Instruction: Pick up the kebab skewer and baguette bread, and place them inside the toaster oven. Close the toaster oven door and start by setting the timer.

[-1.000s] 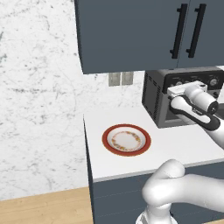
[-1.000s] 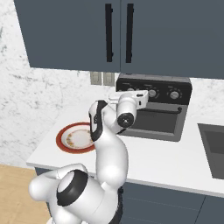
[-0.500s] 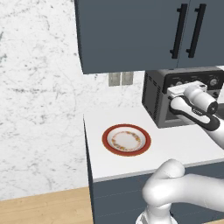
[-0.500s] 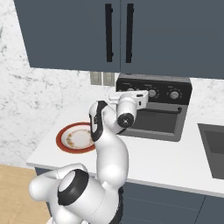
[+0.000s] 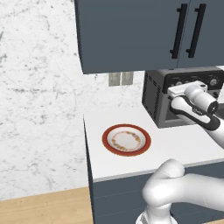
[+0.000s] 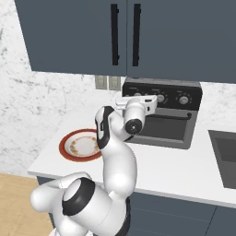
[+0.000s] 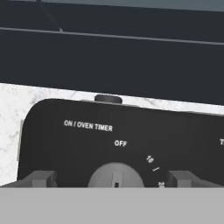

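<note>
Item: toaster oven, dark box at the back of the surface, under the wall cabinets.

Door: you can judge it shut, glass upright, bar handle across its top edge. Skewer and baguette cannot be made out; whether they lie inside behind the dark glass cannot be told.

Timer knob: leftmost on the top panel, labelled "ON / OVEN TIMER", pointer at OFF.

Hand: spread wide, one fingertip on each side of the knob, not closed on it, holding nothing. From the base cameras you see it level with the panel's left end.

Change: slight over the last second; arm and hand have shifted a little to the right before the knob.

Plate: red-rimmed, bare, left of the oven.

Reading: loading and closing look done; your remaining job is likely to grip the knob and turn it off OFF.
</note>
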### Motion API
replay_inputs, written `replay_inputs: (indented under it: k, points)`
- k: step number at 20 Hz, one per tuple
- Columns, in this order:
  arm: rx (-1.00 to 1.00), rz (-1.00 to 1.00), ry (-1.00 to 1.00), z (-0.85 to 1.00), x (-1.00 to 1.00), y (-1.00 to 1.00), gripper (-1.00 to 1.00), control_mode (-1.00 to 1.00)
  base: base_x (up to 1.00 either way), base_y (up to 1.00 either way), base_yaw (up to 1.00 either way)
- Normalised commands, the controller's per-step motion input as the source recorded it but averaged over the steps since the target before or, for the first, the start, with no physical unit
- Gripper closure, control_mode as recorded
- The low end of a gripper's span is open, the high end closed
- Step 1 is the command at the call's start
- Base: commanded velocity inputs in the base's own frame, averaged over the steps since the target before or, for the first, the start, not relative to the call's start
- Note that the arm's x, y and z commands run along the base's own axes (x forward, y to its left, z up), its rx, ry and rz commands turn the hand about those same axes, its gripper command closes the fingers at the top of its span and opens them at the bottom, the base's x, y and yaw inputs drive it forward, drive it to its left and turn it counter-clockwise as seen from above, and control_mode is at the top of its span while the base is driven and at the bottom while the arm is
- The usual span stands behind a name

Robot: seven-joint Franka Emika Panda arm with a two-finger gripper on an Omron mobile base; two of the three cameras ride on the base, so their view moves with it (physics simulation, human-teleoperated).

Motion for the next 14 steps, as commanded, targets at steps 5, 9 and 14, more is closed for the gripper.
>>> replay_inputs:
  k: [5,9,14]
  points:
    - [0.0,0.0,0.0,-0.14,0.0,0.0,-1.0,-1.0,0.0,0.0,0.0]
    - [0.0,0.0,0.0,-0.11,0.11,0.0,-1.0,-1.0,0.0,0.0,0.0]
    - [0.0,0.0,0.0,0.0,0.23,0.0,-1.0,-1.0,0.0,0.0,0.0]
